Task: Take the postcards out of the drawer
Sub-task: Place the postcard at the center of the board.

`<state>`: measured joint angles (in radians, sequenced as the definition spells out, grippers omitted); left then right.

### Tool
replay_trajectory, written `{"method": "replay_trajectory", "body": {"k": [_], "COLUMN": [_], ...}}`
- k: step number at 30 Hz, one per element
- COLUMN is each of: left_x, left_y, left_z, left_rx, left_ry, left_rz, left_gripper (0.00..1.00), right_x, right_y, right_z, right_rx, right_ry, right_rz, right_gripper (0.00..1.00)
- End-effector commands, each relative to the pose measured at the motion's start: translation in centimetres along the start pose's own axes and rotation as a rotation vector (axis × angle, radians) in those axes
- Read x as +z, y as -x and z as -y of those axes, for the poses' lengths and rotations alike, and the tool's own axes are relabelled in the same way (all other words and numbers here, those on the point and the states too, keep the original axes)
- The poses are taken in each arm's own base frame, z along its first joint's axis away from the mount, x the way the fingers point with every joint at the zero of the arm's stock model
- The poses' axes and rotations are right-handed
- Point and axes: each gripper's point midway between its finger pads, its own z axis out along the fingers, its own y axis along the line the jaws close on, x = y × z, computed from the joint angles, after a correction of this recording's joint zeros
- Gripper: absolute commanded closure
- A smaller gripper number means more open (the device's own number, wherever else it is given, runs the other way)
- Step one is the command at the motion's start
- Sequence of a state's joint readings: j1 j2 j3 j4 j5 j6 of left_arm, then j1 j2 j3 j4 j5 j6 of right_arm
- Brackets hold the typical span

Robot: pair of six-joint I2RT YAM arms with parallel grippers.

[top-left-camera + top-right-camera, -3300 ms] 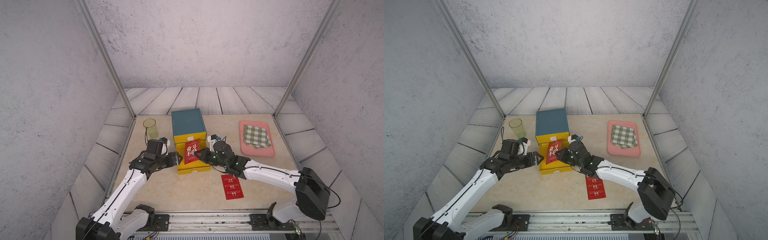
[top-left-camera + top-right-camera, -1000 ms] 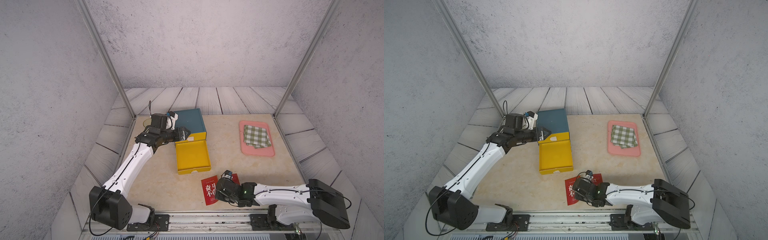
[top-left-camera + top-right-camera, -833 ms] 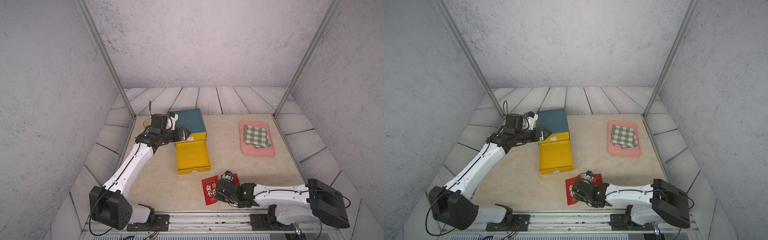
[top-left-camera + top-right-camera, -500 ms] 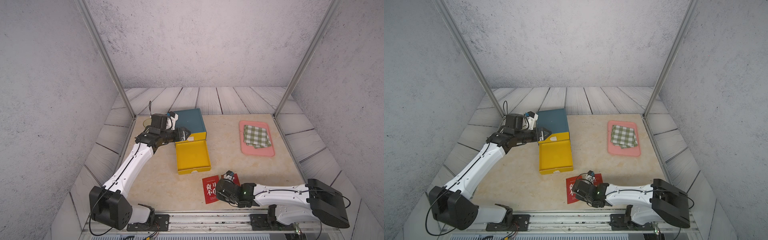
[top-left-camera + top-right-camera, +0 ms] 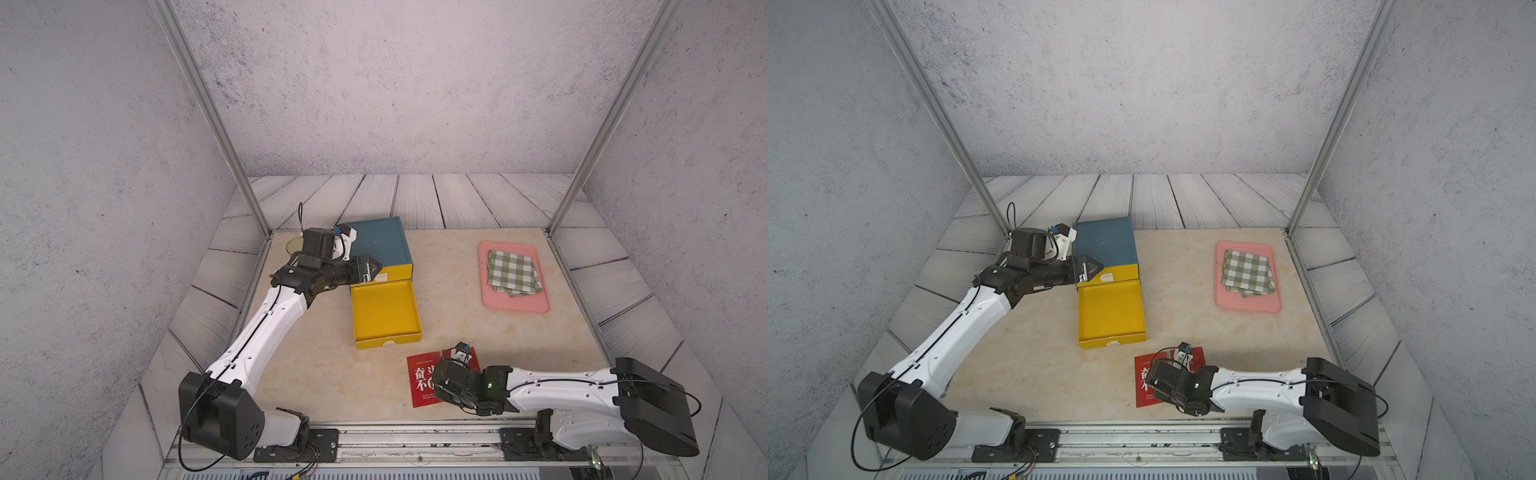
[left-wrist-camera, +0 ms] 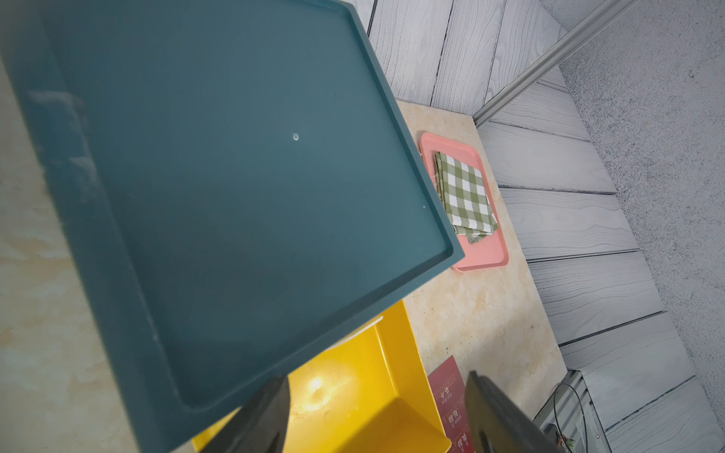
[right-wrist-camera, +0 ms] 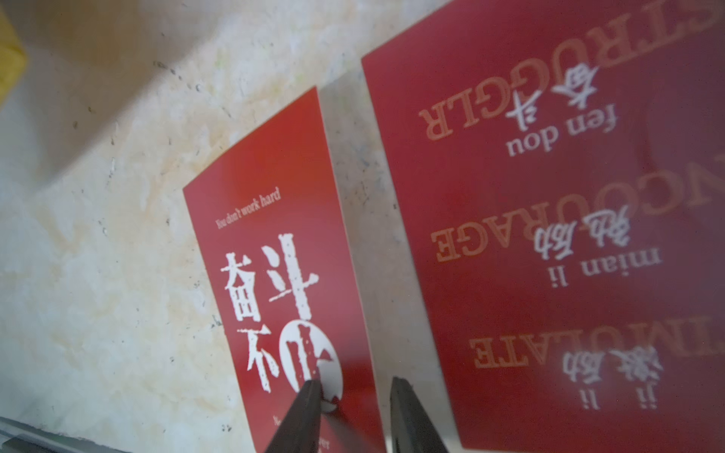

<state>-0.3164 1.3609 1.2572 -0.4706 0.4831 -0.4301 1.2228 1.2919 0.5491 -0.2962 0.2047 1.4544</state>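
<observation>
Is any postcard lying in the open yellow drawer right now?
No, the drawer shows only its bare yellow floor in a top view, while the red postcards lie on the table in front of it.

The red postcard with white characters (image 5: 420,380) went from the yellow plastic drawer (image 5: 384,316) to the near tabletop (image 5: 324,370). The right gripper (image 7: 355,386) has opened its jaws over it. The left gripper (image 5: 370,270) moved farther, to the teal box (image 5: 382,241).

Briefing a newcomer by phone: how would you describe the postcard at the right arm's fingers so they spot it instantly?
On the beige table, look in front of the open yellow drawer. There, it is the red postcard with large white characters; the red card beside it carries three rows of small lettering.
</observation>
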Motion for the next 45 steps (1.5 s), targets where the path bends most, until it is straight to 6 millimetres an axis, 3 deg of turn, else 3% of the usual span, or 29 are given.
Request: {"method": "replay_trajectory", "body": {"k": [1, 18, 26, 29, 36, 45], "left_x": [-0.7, -0.5, -0.9, -1.0, -0.9, -1.1], "left_y": [0.0, -0.2, 0.4, 0.7, 0.6, 1.4], "left_z": [0.6, 0.5, 0.6, 0.8, 0.7, 0.6], "left_rx": [0.022, 0.017, 0.025, 0.028, 0.029, 0.031], "left_ry": [-0.017, -0.016, -0.007, -0.009, -0.006, 0.002], "left_rz": [0.016, 0.01, 0.027, 0.031, 0.025, 0.037], "left_gripper": [0.24, 0.24, 0.23, 0.23, 0.23, 0.23], "right_x": [0.0, -0.6, -2.8, -2.7, -0.5, -2.4], "right_y": [0.1, 0.5, 1.1, 0.5, -2.1, -1.3], "right_z": [0.5, 0.6, -3.3, -4.3, -4.3, -9.0], "right_rx": [-0.013, -0.016, -0.147, -0.19, -0.227, -0.389], "right_ry": [-0.033, -0.039, 0.041, 0.047, 0.053, 0.158], "right_rz": [0.009, 0.024, 0.018, -0.016, -0.129, -0.057], "right_gripper": [0.65, 0.6, 0.59, 0.59, 0.59, 0.59]}}
